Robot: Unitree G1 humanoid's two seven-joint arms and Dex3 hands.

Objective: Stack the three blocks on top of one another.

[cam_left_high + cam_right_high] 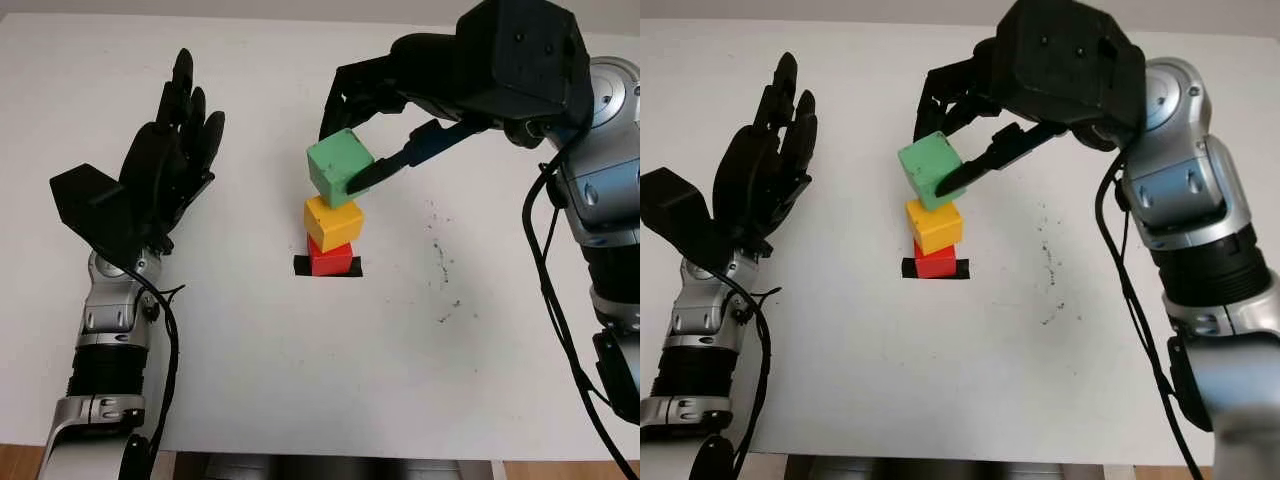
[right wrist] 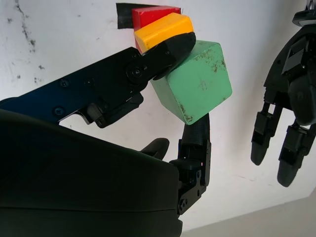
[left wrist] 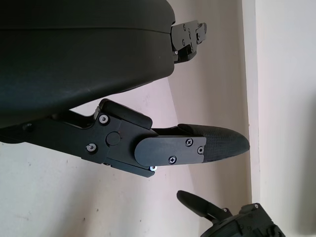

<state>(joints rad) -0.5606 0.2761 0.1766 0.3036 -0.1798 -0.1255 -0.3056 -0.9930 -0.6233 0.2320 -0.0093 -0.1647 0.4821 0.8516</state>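
Two blocks already stand stacked on the white counter: the red block on a black tape mark, the yellow block on top of it. Off to the left, the left hand is open above the counter. Farther back, the right hand pinches the green block between its fingers, tilted, directly over the yellow one and apparently not quite touching it; I judge it needs levelling before release.

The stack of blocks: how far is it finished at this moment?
Done: the yellow block sits on the red block. In hand: the right hand grips the green block, tilted, just above the yellow one's top. Left: set it flat and let go. The left hand is open, off to the side.
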